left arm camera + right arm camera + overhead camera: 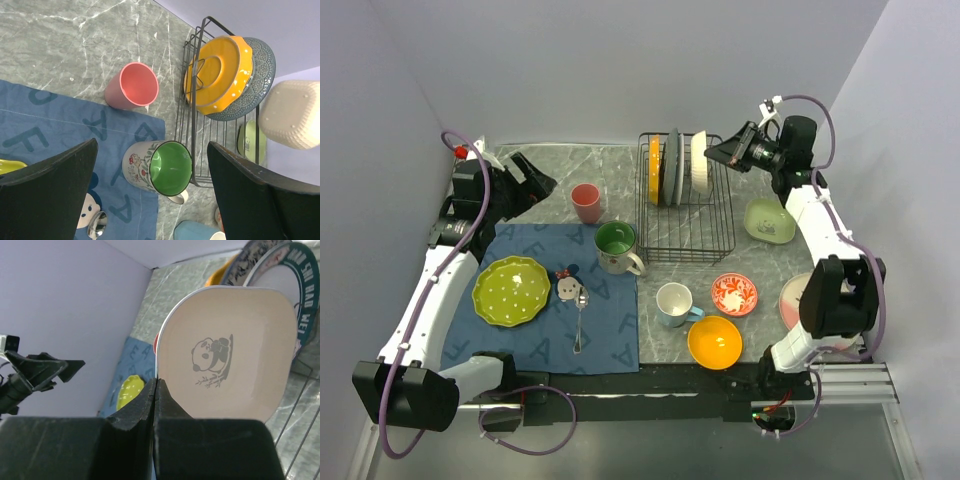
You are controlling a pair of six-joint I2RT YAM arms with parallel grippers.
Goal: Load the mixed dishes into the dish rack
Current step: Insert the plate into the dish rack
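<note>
Near edge, right of centre: orange bowl [714,341] upright on the table [620,165]. Just beyond it are a pale blue mug [674,303], white inside, and a small red-patterned dish [734,294]. A pink plate [790,298] lies further right, partly hidden by the right arm.

Left side: blue cloth mat [520,345] with a lime-green plate [511,290] lying flat on it. A metal spoon [579,322] lies right of the plate, with a cartoon face printed on the mat beside it. A floral mug [616,245], green inside, stands at the mat's far right corner.

Mid table: pink cup [586,202] upright on bare marble, just past the mat. A green bowl [769,220] sits right of the dish rack [685,238].

The rack is centre-far, and its near part holds nothing. Standing on edge in its far slots, left to right: orange scalloped plate [654,170], grey plate [671,167], white plate.

Left gripper [542,186] hovers far left above the table, near the pink cup. Its jaws are wide apart and hold nothing.

Right gripper [156,385] is at the rack's far right, with its jaws pressed together and the thin rim of a cream bowl with a panda print inside between them. The bowl is held above the rack, not yet in a slot.
</note>
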